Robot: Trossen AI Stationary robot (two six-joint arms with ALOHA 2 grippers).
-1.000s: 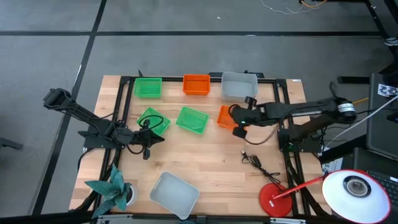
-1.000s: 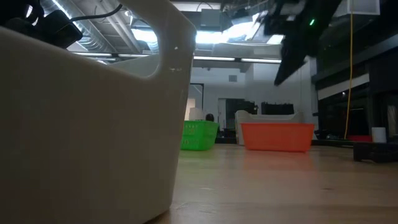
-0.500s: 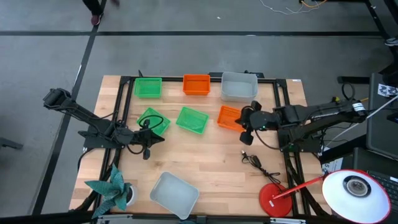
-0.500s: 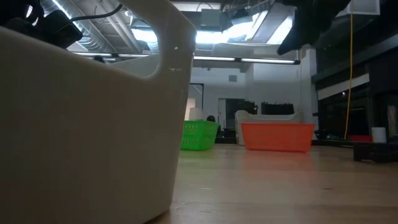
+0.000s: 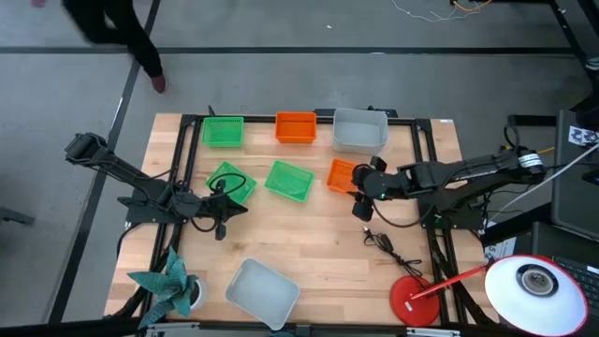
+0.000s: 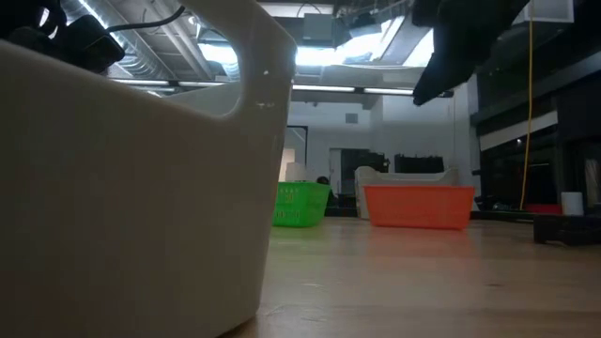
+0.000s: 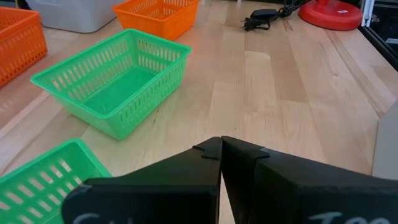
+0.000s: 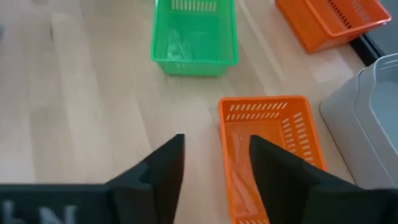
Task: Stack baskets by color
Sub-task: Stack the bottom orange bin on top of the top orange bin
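Seven baskets showed on the tabletop (image 5: 309,234) in the high view. Along the far edge stood a green basket (image 5: 223,131), an orange basket (image 5: 296,126) and a pale grey basket (image 5: 359,130), side by side. Nearer the middle lay a second green basket (image 5: 289,180), tilted, with a third green one (image 5: 232,183) beside it toward the left arm. A second orange basket (image 5: 343,176) sat on the right side, and a second grey basket (image 5: 263,291) stood alone near the front edge.

The right end effector (image 5: 360,198) hung just beside the second orange basket, on its front side; in the right wrist view its fingers (image 8: 163,168) stood apart, released, one of them apparently over that basket's (image 8: 268,155) edge, though contact could not be judged. The left end effector (image 5: 223,212) rested near the third green basket, clenched on nothing, its fingers (image 7: 205,165) pressed together in the left wrist view.

A teal potted plant (image 5: 167,281) and a red lamp base (image 5: 412,301) stood at the front corners. A person's leg (image 5: 140,47) showed on the floor beyond.
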